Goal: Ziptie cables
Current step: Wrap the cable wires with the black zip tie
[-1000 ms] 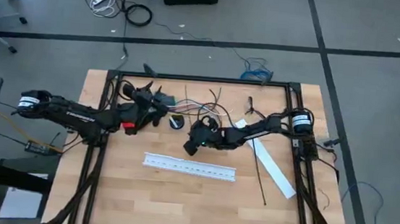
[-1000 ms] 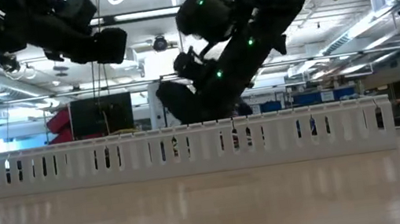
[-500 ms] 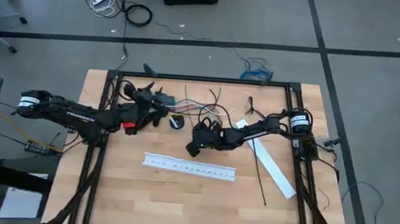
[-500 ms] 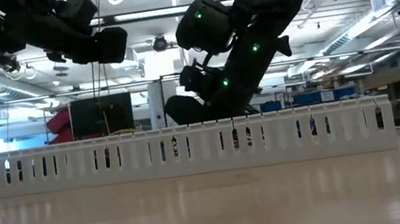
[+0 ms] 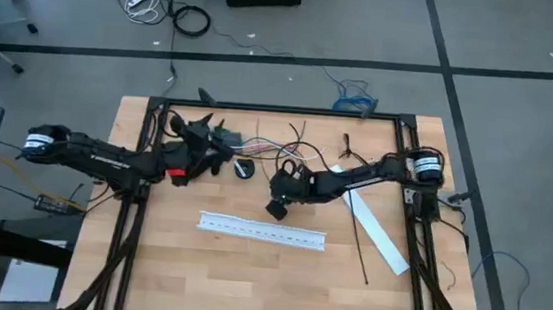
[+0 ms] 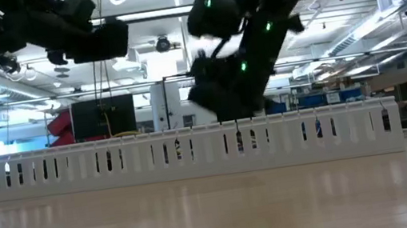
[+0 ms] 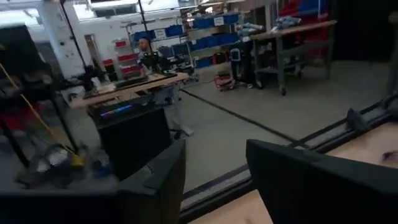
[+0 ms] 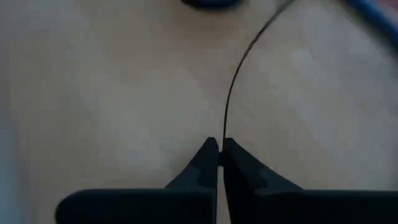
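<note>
The cables [image 5: 279,153], thin loose wires in white, red, blue and black, lie at the table's far middle. My right gripper [image 5: 276,209] is just near of them, shut on one thin black wire [image 8: 239,56] that runs away from the fingertips over the wood. The ziptie [image 5: 360,245], a thin straight black strap, lies flat on the table's right side, apart from both grippers. My left gripper [image 5: 220,138] is held above the far left of the table. It is open [image 7: 214,180], with nothing between its fingers. My right gripper pinches the thin black wire [image 8: 224,127] between its two fingertips [image 8: 205,155], at their free ends only. The wire leads straight on from the tips and curves off over the tabletop. Which end of the wire this is, I cannot tell.
A long white slotted channel [image 5: 262,231] lies across the table's middle, just near of my right gripper, and it fills the front of the low view [image 6: 193,152]. A white flat strip [image 5: 378,229] lies beside the ziptie. A small black piece [image 5: 243,169] sits just near of the cables' left part.
My right gripper has gone a little toward the table's right and near edges and has risen somewhat behind the channel, staying shut. My left arm has kept still.
</note>
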`<state>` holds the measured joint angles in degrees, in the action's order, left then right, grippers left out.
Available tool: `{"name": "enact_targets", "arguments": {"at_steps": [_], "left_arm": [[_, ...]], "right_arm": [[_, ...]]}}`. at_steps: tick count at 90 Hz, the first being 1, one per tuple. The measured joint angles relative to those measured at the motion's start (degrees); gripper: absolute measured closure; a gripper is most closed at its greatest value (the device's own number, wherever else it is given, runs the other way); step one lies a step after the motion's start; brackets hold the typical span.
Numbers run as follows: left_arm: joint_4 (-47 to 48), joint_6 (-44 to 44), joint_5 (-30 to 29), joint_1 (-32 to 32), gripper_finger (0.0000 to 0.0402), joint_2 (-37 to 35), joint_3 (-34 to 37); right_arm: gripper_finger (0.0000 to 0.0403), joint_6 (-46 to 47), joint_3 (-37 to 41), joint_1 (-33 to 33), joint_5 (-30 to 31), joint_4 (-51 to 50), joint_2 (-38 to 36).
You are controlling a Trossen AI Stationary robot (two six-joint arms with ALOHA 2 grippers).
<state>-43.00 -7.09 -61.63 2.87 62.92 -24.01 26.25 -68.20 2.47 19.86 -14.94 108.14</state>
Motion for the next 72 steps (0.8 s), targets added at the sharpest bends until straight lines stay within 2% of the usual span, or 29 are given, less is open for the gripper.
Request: {"name": "enact_targets", "arguments": {"at_steps": [21,32,42,52,62,72], "left_arm": [[1.4,2.0,6.8,0.0,0.0239,-4.4,0.0],[2.9,3.3,12.9,0.0,0.0239,-7.7,0.0],[5.9,6.0,21.6,0.0,0.0239,-11.0,0.0],[8.2,6.8,33.5,0.0,0.0239,-13.7,0.0],[7.4,9.4,43.0,0.0,0.0239,-15.2,0.0],[4.9,13.2,46.2,0.0,0.0239,-15.8,0.0]], "right_arm": [[0.0402,-4.2,0.0,2.3,-0.2,-8.2,-13.5],[0.0402,-5.8,-0.1,3.9,-0.2,-11.9,-20.5],[0.0402,-7.2,-0.1,5.7,0.6,-12.9,-26.6],[0.0402,-9.9,-0.1,7.2,1.9,-13.0,-31.4],[0.0402,-11.8,-0.1,8.3,7.3,-12.8,-34.7],[0.0402,-14.1,0.9,8.7,15.8,-10.6,-35.8]]}}
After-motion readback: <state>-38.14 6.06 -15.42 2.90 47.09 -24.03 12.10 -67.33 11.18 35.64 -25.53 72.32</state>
